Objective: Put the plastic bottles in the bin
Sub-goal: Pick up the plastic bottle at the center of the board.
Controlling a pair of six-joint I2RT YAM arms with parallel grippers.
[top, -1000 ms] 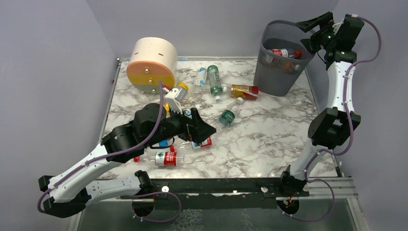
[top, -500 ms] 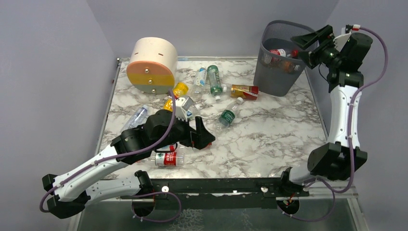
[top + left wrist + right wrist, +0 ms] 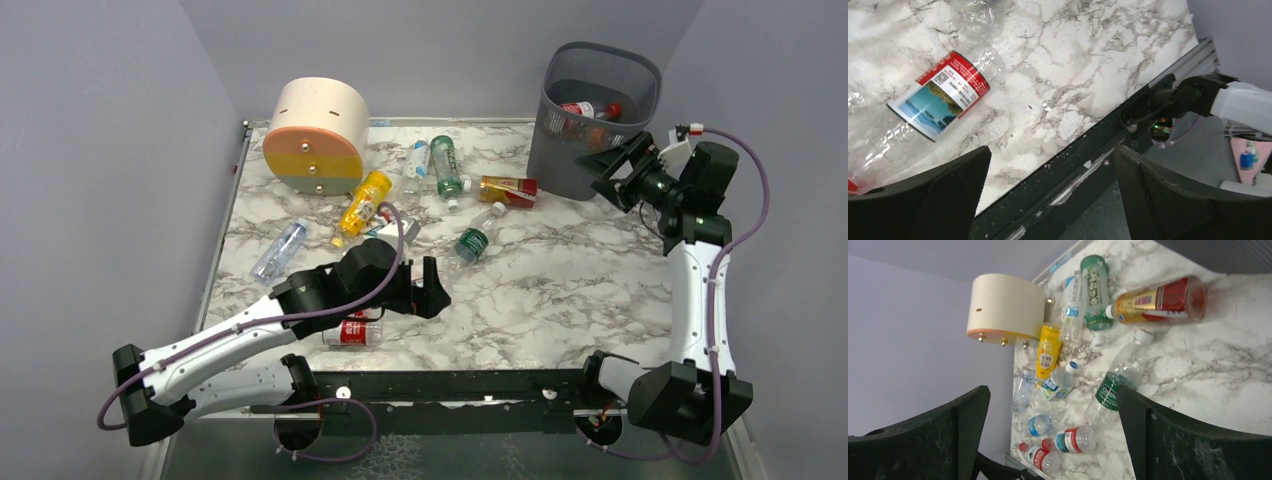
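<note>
Right pincer (image 3: 598,172) has dropped from over the bin (image 3: 560,150) to beside it.

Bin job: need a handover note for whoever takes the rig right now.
Left gripper: fingers open, empty, over the near-left part of the table, beside a red-labelled bottle.
Right gripper: open, empty, beside the bin.
Done: at least one bottle in the bin.
Left: roughly ten bottles lying on the table, mostly between the drawer unit and the bin.
</note>
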